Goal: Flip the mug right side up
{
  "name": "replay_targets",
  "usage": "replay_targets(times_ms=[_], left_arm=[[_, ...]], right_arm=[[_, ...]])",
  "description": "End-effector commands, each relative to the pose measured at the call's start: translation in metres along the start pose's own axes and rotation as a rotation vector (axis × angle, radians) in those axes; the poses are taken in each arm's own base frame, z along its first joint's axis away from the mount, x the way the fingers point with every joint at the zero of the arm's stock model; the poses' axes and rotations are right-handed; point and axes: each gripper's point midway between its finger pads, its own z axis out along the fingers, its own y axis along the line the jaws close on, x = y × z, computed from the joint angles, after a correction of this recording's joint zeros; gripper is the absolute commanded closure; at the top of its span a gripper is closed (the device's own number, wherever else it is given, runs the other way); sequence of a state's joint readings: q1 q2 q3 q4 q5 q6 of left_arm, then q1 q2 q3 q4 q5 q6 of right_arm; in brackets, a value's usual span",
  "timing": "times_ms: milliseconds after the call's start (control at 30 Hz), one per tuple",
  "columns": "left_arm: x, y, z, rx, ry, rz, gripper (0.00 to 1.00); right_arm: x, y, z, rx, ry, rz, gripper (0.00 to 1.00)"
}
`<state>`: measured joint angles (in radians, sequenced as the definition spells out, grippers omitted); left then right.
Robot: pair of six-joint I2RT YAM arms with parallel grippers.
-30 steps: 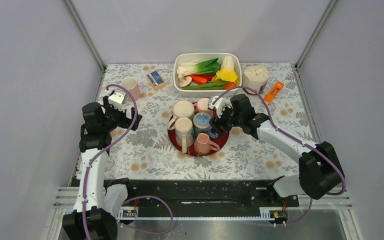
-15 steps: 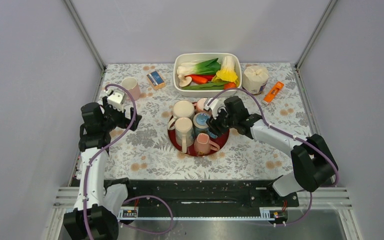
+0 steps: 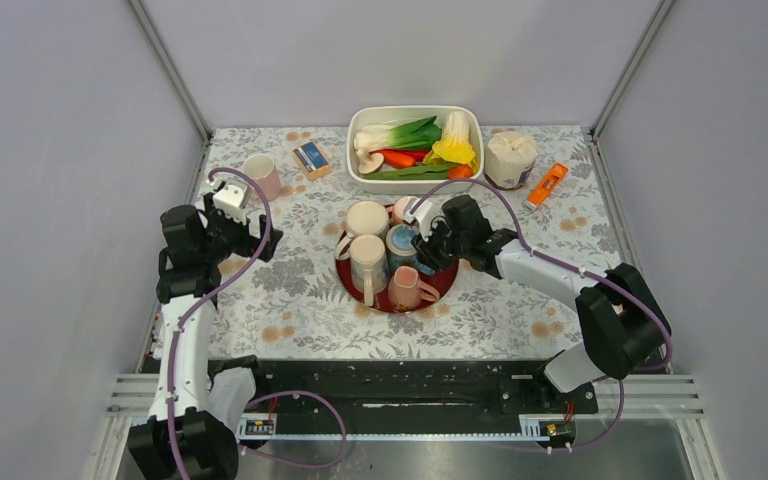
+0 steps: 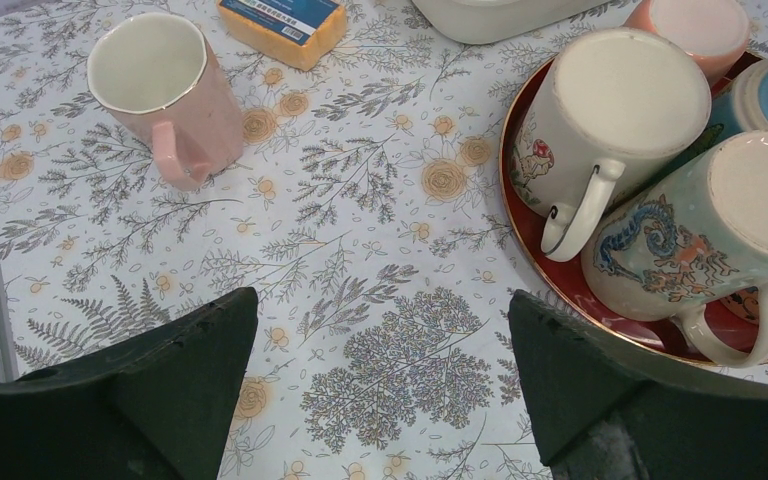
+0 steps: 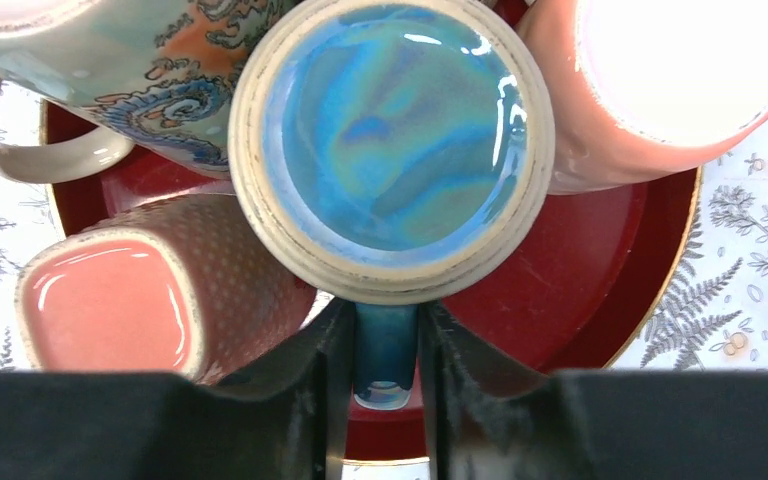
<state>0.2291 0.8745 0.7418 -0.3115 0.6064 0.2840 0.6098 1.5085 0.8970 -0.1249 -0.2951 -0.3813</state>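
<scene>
A blue glazed mug [image 5: 395, 140] stands upside down on the red tray [image 5: 580, 280], base up, near the tray's middle in the top view [image 3: 403, 243]. Its dark blue handle [image 5: 385, 350] points toward my right wrist camera. My right gripper [image 5: 385, 320] has both fingers pressed against the sides of that handle, low over the tray's right part [image 3: 428, 245]. Left of the tray, my left gripper [image 4: 382, 300] hangs wide open over the flowered cloth, holding nothing [image 3: 258, 238].
The tray also carries an upside-down white mug [image 3: 367, 218], a dragon-patterned mug [image 3: 367, 258], a pink dotted mug [image 3: 408, 288] and a pink mug [image 3: 405, 208] at the back. An upright pink mug [image 3: 261, 174], small box [image 3: 311, 159], vegetable bin [image 3: 415, 145], paper roll [image 3: 511, 155] and orange tool [image 3: 547, 184] stand behind.
My right gripper has come down toward the blue mug and its fingers have come together on the handle. The left arm has hardly moved.
</scene>
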Motion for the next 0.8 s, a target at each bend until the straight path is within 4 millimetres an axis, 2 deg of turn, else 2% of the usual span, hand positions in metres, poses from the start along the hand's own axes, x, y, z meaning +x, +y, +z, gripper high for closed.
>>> replay_targets(times_ms=[0,133,333,533,767], left_arm=[[-0.009,0.001,0.003,0.017,-0.047,0.025,0.01],[-0.009,0.0,0.003,0.02,-0.047,0.021,0.01],[-0.01,-0.001,0.003,0.028,-0.053,0.021,0.01],[-0.015,-0.004,0.004,0.043,-0.076,0.009,0.01],[-0.03,-0.012,0.003,0.091,-0.134,-0.003,0.01]], right_arm=[[-0.022,-0.006,0.0,0.034,-0.045,-0.009,0.73],[-0.026,-0.01,-0.002,0.056,-0.059,-0.01,0.99],[-0.049,-0.016,-0.02,0.108,-0.142,-0.033,1.0],[-0.094,-0.015,-0.061,0.139,-0.293,-0.066,1.0],[-0.12,-0.006,-0.093,0.132,-0.397,-0.082,1.0]])
